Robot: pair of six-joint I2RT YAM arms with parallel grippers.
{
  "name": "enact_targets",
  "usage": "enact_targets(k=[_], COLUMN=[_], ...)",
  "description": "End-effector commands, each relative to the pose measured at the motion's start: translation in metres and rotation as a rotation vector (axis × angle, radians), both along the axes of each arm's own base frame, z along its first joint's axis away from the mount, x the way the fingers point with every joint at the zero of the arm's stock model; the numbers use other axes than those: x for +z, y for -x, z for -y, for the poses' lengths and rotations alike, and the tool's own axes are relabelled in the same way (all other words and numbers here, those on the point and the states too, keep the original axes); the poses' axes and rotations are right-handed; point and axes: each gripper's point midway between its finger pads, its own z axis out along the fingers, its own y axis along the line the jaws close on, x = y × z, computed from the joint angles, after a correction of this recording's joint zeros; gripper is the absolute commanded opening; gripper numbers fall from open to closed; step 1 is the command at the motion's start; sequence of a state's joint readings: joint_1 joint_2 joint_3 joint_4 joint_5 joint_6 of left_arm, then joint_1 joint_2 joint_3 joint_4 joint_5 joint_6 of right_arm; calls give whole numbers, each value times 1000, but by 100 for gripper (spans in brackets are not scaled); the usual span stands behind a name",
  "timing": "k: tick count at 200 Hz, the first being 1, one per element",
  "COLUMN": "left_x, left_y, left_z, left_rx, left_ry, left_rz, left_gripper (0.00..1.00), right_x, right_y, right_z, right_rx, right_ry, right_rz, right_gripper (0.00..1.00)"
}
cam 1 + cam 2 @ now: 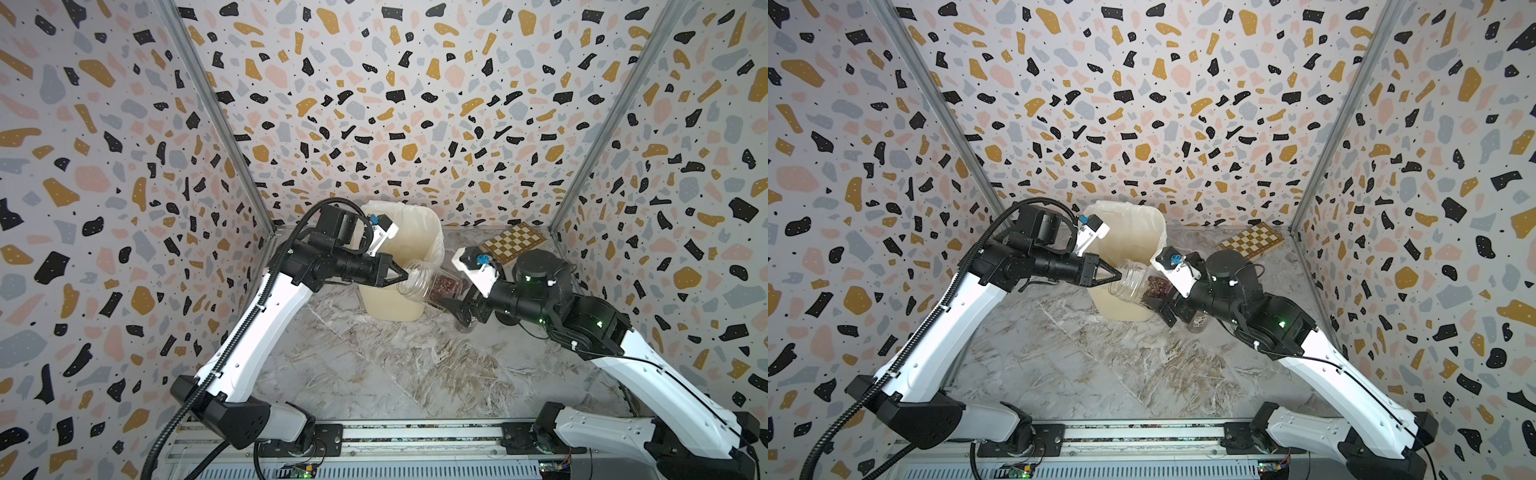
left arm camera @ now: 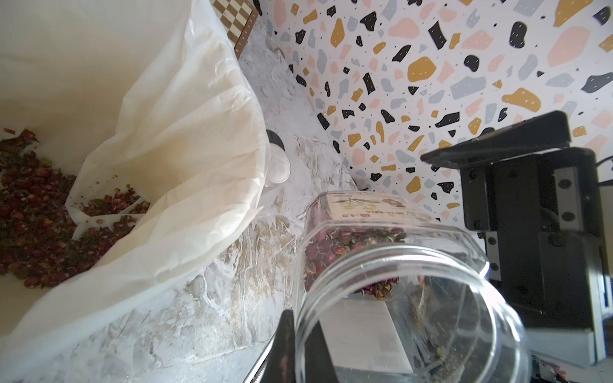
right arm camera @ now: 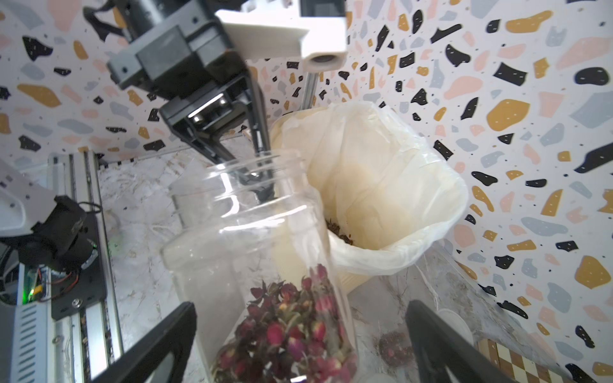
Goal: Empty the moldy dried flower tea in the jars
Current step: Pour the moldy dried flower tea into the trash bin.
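One heap of tea point(image 2: 33, 215) already lies in the white bag point(image 2: 185, 132) lining the bin point(image 1: 386, 307), so part of the emptying looks done. The labelled jar point(image 1: 428, 286) hangs lidless and nearly level just in front of the bin, across its front wall, with its own dried buds point(image 3: 298, 331) gathered at the base end. None of them have reached the mouth, so this jar's pour is not yet done.

The left pincer point(image 1: 404, 275) is clamped on the jar's rim, one finger inside the mouth. The right pincer point(image 3: 300, 305) stands wide apart, its fingers flanking the jar's base without gripping it. A further jar point(image 1: 1198, 325) with dark contents stands on the table point(image 1: 395, 374) beside the bin, under the right arm, and probably waits its turn. I cannot make out a third.

The mouth sits beside the bin's rim, not over it, so I judge it must swing across the loose bag edge and tip down. A grip on the rim alone may let the jar twist. Open table lies in front of the bin. Behind it, the walls and a chessboard point(image 1: 513, 245) crowd the corner.
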State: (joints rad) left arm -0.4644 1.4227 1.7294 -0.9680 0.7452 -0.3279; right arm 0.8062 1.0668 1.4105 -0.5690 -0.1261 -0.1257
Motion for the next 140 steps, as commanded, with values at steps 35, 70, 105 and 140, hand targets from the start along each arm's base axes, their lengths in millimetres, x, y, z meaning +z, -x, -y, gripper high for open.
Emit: enact_targets(k=[35,70,105,140], left_x=[48,61,65,64], left_y=[-34,-79,-122,-145], left_z=[11,6,-1,1], left_rx=[31,157,244,266], left_ry=[103,141,166,168], left_rz=[87,175,247,312], left_gripper=[0,0,0,0], right_x=[54,61,65,57], right_y=[-25,-54,-69,-90], right_z=[34,45,46,49], right_rx=[-54,-140,-165,-167], right_ry=[-258,-397,-538,-695], right_rz=[-139,-245,-335,-518], right_gripper=[100,100,100,99])
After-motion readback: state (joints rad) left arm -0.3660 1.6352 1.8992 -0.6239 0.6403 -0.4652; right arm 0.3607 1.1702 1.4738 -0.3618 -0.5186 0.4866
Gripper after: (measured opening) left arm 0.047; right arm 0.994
